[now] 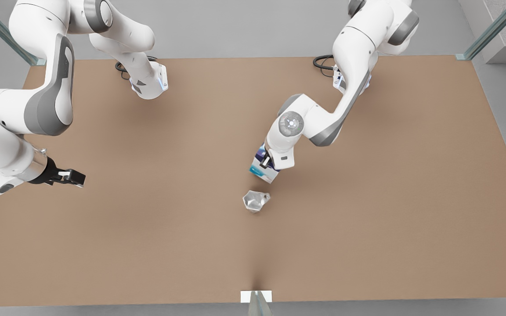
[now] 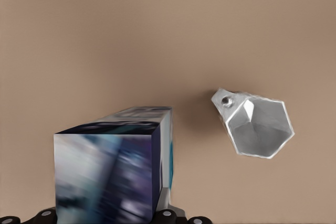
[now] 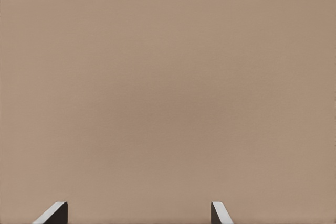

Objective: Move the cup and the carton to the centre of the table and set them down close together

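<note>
The white and light blue carton [image 1: 262,173] with a dark blue-purple band is near the middle of the brown table [image 1: 147,245]. My left gripper [image 1: 269,165], on the arm at the front view's right, is shut on it from above. In the left wrist view the carton [image 2: 113,166] looms close. The silvery faceted cup [image 1: 256,201] stands upright on the table just in front of the carton, a small gap apart, its pale inside showing [image 2: 257,127]. My right gripper [image 1: 75,177] waits open above the table's left side, with only bare table between its fingers [image 3: 137,216].
Both arm bases with black cables sit at the table's far edge [image 1: 147,83] [image 1: 345,79]. A small white marker [image 1: 256,296] sits at the middle of the near edge. Metal posts [image 1: 490,30] stand at the far corners.
</note>
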You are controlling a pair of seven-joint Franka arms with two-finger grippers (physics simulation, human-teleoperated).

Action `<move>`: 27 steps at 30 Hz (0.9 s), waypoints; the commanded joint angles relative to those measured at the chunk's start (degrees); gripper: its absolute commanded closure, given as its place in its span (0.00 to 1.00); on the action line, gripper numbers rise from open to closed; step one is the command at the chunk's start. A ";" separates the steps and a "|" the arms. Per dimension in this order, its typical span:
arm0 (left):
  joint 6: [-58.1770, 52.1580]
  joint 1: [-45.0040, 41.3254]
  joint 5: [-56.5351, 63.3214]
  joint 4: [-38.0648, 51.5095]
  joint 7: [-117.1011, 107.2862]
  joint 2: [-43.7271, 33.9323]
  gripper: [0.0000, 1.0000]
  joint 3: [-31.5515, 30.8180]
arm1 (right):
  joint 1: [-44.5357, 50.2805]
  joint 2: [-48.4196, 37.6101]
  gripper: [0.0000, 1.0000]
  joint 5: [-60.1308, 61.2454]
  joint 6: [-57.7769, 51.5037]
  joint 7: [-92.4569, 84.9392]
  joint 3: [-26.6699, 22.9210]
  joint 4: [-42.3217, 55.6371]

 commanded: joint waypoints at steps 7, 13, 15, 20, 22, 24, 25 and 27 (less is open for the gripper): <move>0.63 -0.05 0.62 -0.49 -0.06 0.35 0.10 0.52 | 0.00 0.05 0.00 0.00 0.00 0.00 -0.44 0.00; 0.02 -0.05 0.62 -0.40 -0.41 0.26 0.00 1.23 | 0.00 0.05 0.00 0.00 0.00 0.00 -0.70 0.00; -0.86 -0.05 0.53 -0.05 -0.85 0.00 0.00 1.49 | 0.00 -0.04 0.00 0.09 0.00 0.00 -0.70 0.00; -19.13 0.04 -0.70 5.31 -0.50 -5.62 0.00 2.63 | 0.00 0.05 0.00 0.00 0.00 0.00 -0.70 0.44; -29.24 4.07 -0.97 6.54 25.13 -11.86 0.00 12.56 | 0.00 0.05 0.00 0.00 0.00 0.00 -0.70 0.44; -37.34 19.54 4.30 10.32 76.29 -14.94 0.00 15.03 | 0.00 0.40 0.00 0.09 -0.09 0.00 -0.70 0.62; -37.16 23.24 9.13 10.23 90.55 -16.26 0.00 15.03 | 0.00 0.40 0.00 0.00 -0.09 0.00 -0.70 0.62; -35.59 24.91 9.93 10.23 90.56 -16.52 0.00 15.11 | 0.00 0.40 0.00 0.00 0.00 0.00 -0.70 0.62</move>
